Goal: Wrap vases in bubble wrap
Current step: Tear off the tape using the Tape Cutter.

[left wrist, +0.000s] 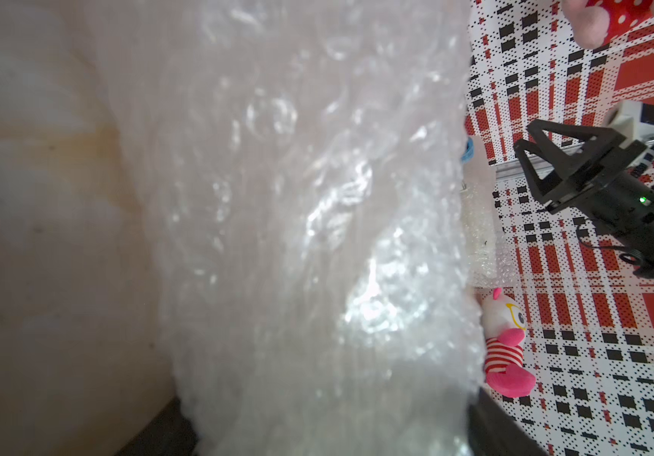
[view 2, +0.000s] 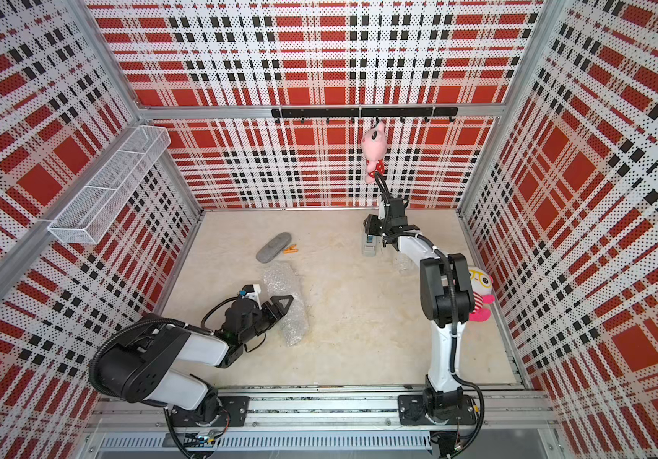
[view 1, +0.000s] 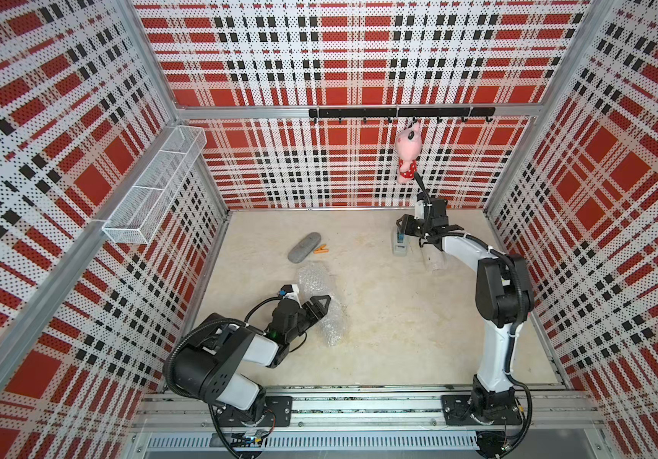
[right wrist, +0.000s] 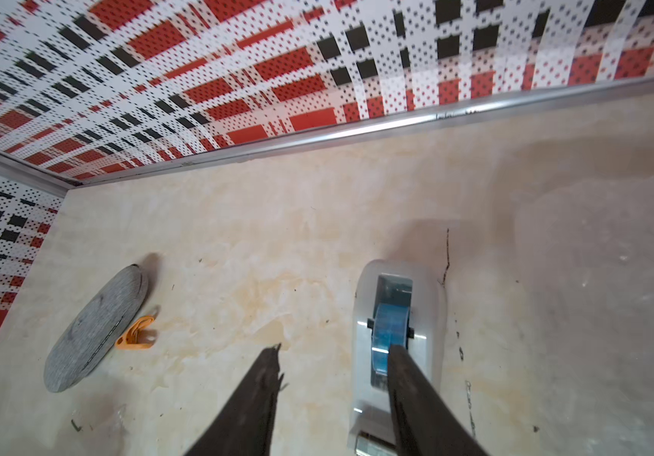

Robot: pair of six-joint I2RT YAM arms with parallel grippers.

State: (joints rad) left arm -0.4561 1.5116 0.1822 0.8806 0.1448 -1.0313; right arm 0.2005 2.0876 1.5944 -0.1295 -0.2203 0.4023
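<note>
Hovering over the tape dispenser point(right wrist: 430, 316), your right jaws stand apart; left jaws clamp the bubble wrap point(view 1: 333, 324) at 8 o'clock, lying 11-to-5.

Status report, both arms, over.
Left gripper clamped on bubble wrap roll. Right gripper open above tape dispenser. More bubble wrap near dispenser. Grey case well aside.

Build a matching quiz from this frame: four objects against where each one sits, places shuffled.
1 grey oblong case
2 tape dispenser
3 pink plush toy
4 bubble wrap bundle

A hanging from the hook rail
B between the fingers of the left gripper
C under the right gripper
D beside the orange clip

Pairs: 1-D, 2-C, 3-A, 4-B
</note>
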